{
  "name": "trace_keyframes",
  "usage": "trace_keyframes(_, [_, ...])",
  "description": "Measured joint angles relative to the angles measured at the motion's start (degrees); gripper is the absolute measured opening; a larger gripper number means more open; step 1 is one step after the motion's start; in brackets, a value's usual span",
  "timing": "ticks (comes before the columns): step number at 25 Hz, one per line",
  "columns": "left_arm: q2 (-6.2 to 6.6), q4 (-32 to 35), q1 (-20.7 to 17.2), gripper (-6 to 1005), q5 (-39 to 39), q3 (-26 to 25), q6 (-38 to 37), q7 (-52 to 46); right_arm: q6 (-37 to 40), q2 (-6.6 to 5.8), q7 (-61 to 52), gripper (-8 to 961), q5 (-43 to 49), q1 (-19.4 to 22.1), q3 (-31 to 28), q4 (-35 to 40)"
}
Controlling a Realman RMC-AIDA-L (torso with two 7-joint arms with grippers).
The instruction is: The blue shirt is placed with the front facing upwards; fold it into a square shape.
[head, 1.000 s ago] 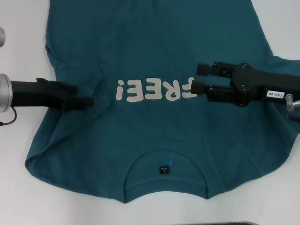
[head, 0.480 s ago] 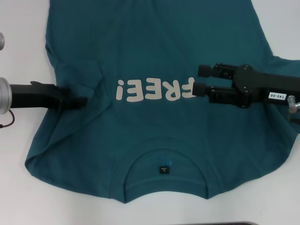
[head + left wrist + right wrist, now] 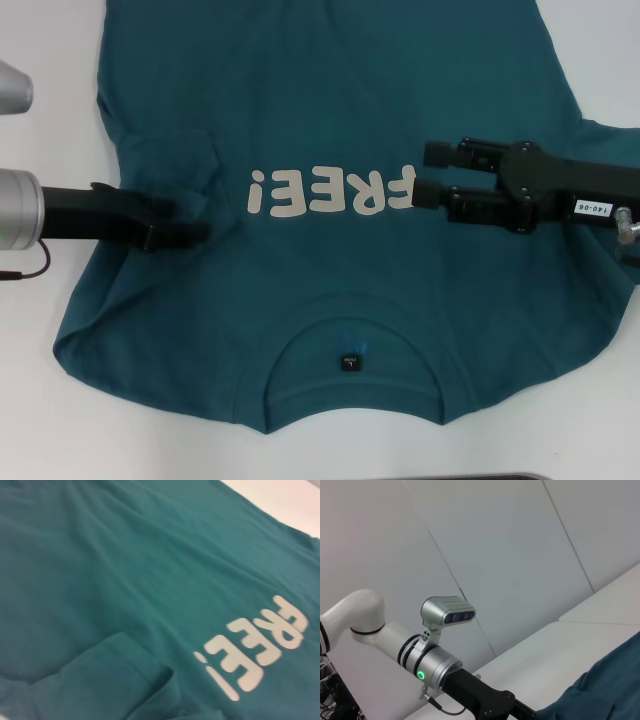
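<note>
While flat, blue shirt, lettering up

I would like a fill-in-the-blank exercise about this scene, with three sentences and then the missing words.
1. The off-white lettering on the blue shirt reads ____.
2. The small black neck label lies just inside the ____.
3. In the head view, the right gripper is at the letter ____ end of the lettering, and the left gripper is over the shirt's other side.

Missing words: FREE!; collar; F
</note>
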State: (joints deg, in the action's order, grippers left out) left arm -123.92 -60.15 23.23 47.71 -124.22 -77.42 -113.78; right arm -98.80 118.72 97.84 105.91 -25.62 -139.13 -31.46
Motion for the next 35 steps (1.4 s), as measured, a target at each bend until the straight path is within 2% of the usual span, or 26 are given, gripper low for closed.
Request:
trace_keyframes(17, [-0.06, -0.9, 0.3, 644, 0.2, -0.1, -0.6, 0.0, 0.0, 0.0, 0.1, 761, 0.0, 0.0, 0.0, 0.0])
trace_keyframes(24, [0.08, -2.2, 0.2, 644, -0.2, -1.4, 2.1, -0.5, 0.0, 0.0, 0.1, 761, 0.0, 0.0, 0.0, -0.1])
trace_keyframes(35, [0.12, 0.3, 1.4, 644, -1.1, -0.7, 7.0, -0.5, -0.1, 0.0, -0.3, 761, 0.0, 0.0, 0.0, -0.3])
